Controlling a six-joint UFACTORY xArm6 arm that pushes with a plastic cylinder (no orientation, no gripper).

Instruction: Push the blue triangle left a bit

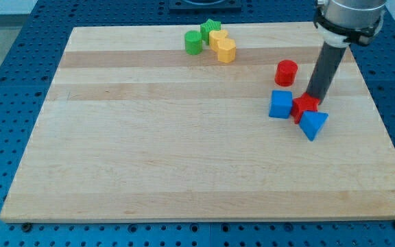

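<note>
Wooden board (184, 158), pale, light-grained, filling most of the frame, set on a blue perforated table (5, 82). Blue triangle (313, 125): right of centre in the frame, lower right of the red cluster, one corner pointing toward the view's bottom; touching the red block (304, 106) of irregular, star-like shape at its upper left. Blue cube (280, 104): just beside that red block on the view's left, apparently touching it. Red cylinder (286, 72): upright, above the blue cube, apart from it. Upper middle of the frame, a tight group: green cylinder (193, 42) at the left; a second green block (210, 29), shape unclear, behind it toward the view's top; two yellow blocks, one yellow block nearer the top (217, 37) and one yellow block below it (226, 51), roughly hexagonal, touching each other. Arm: dark straight rod descending from the upper right corner; my tip (314, 97) rests at the upper right edge of the red star-like block, just above the blue triangle and not clearly touching it. No fingers on this tool, only the plain rod, so nothing is pinched or held
</note>
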